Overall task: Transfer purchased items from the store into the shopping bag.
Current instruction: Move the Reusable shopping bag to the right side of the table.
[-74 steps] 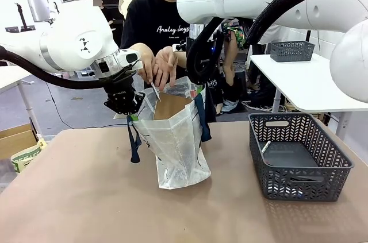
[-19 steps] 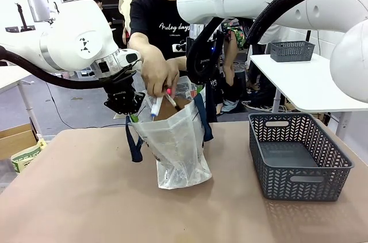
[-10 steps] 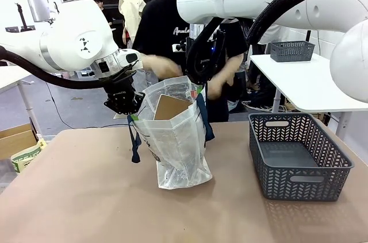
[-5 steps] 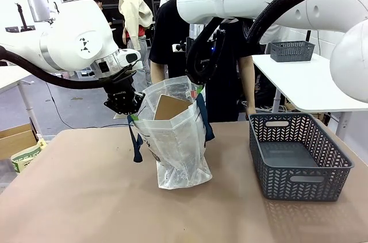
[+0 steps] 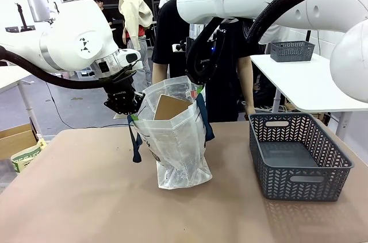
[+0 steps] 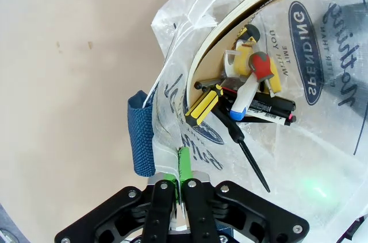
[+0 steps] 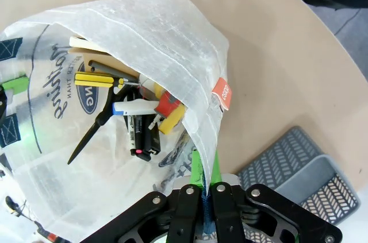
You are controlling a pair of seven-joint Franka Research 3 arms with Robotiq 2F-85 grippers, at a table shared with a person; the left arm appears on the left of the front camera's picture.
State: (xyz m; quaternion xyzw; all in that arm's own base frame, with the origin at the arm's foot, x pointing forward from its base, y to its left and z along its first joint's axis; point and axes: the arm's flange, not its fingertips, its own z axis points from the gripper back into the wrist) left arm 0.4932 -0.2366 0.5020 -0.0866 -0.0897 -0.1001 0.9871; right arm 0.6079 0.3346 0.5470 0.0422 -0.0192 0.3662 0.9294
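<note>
The left jaws and right jaws each clench opposite rims of the shopping bag, holding its mouth open upward. The grey basket stands to the bag's right, nearer the right arm.

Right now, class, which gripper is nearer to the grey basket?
Right. The right gripper pinches the bag at the rim nearest the basket; the left gripper pinches the opposite rim, farther off.

The shopping bag is translucent white with navy handles and dark blue lettering; the box inside it is brown; the basket right of it is dark grey, lattice-patterned.
</note>
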